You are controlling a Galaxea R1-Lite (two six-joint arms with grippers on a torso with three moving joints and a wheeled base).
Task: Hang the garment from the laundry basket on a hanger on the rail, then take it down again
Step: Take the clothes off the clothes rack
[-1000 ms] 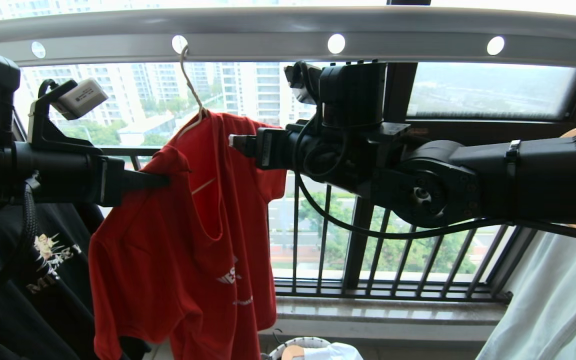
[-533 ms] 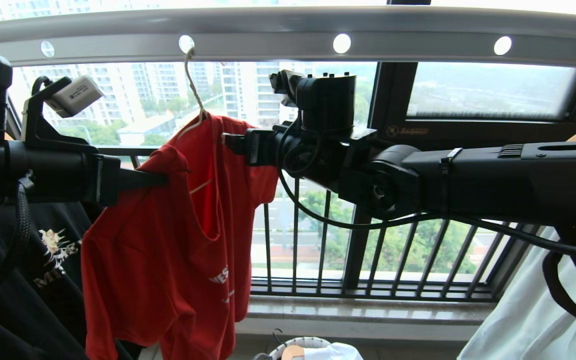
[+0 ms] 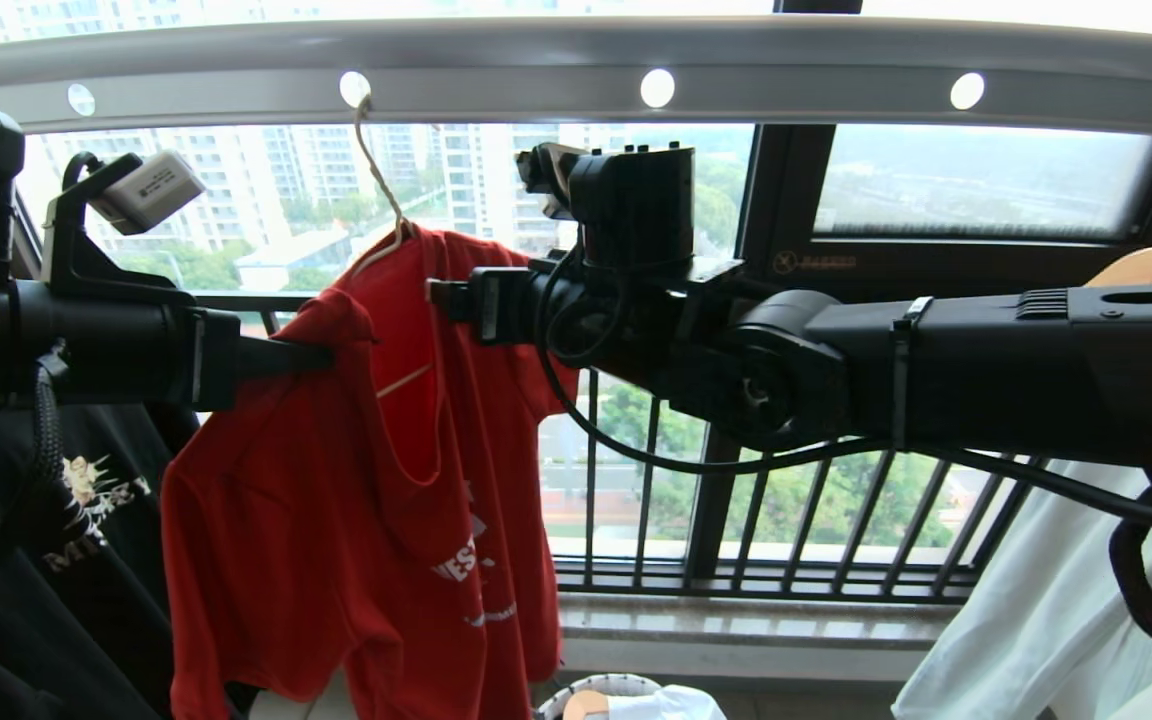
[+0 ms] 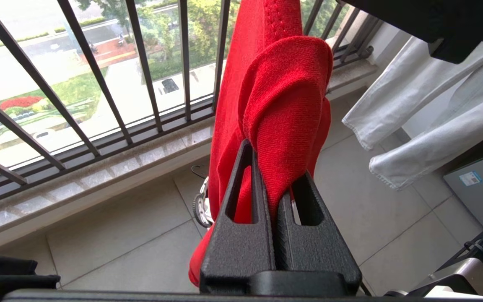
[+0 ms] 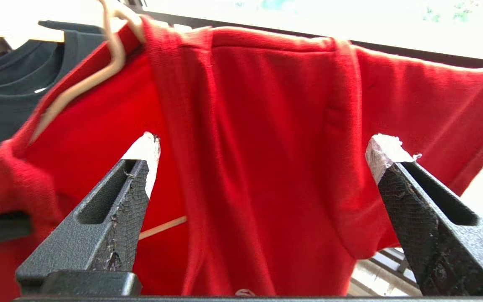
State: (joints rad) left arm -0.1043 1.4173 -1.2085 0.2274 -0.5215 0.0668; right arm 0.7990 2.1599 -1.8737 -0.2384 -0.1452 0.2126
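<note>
Red T-shirt [image 3: 356, 520] on cream hanger [image 3: 381, 215]

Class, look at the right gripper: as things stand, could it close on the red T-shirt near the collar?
Probably yes. The right gripper is open, its fingers either side of the red T-shirt just below the hanger, with nothing between them.

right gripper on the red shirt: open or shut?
Open. In the right wrist view the right gripper has its fingers spread wide, with the red shirt hanging beyond them, ungripped.
</note>
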